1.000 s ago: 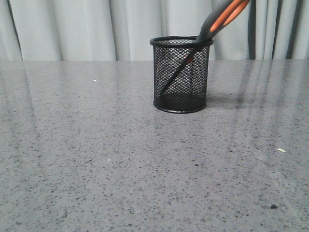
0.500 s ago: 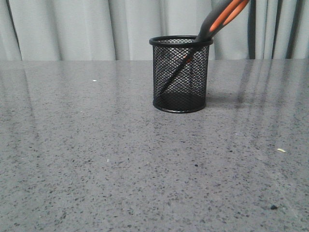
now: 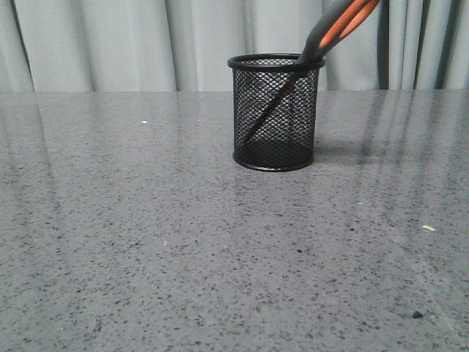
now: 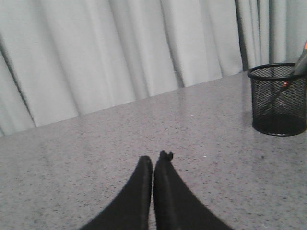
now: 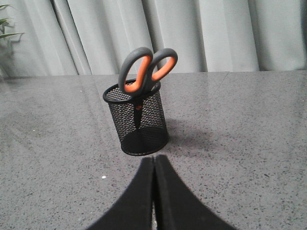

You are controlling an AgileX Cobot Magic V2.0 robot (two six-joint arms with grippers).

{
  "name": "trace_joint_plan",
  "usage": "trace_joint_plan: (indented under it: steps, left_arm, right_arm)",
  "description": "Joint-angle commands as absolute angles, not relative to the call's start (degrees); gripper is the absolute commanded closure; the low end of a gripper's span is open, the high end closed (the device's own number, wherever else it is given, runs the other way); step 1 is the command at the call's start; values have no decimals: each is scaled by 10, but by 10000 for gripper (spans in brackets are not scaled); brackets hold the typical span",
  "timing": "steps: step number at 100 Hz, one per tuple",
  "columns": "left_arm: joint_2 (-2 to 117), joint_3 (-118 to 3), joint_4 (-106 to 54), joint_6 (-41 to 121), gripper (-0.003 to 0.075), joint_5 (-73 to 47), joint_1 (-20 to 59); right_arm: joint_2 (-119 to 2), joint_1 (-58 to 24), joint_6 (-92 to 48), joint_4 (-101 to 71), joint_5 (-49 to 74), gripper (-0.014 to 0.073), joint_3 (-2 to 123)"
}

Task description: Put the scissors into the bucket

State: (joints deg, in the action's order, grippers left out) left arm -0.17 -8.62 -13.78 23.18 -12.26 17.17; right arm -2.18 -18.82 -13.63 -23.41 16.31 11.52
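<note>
The bucket, a black wire-mesh cup, stands upright on the grey table. The scissors stand in it, blades down, leaning to the right, their grey and orange handles above the rim. Both show in the right wrist view, the bucket with the scissors in it, and at the edge of the left wrist view, the bucket. My left gripper is shut and empty, well above the table, well apart from the bucket. My right gripper is shut and empty, well above the table and some way back from the bucket. Neither gripper shows in the front view.
The speckled grey table stretches all round the bucket. A grey curtain hangs behind the far edge. A small pale crumb and a dark speck lie at the front right. A plant leaf shows in the right wrist view.
</note>
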Motion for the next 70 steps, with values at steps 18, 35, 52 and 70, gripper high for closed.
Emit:
trace_joint_plan:
  steps: [18,35,52,70]
  left_arm:
    - [4,-70,-45,95,740,-68,56]
    - [-18,-8,-47,49,740,-52,-8]
    - [-18,25,-26,31,740,0,-13]
    - [-18,24,-24,31,740,-23,0]
  right_arm:
    - [-27,-189,-138,-238,117,659,129]
    - [-27,-189,-138,-238,117,659,129]
    - [-27,-189,-138,-238,117,659,129]
    - [-27,-189,-138,-238,117,659,129]
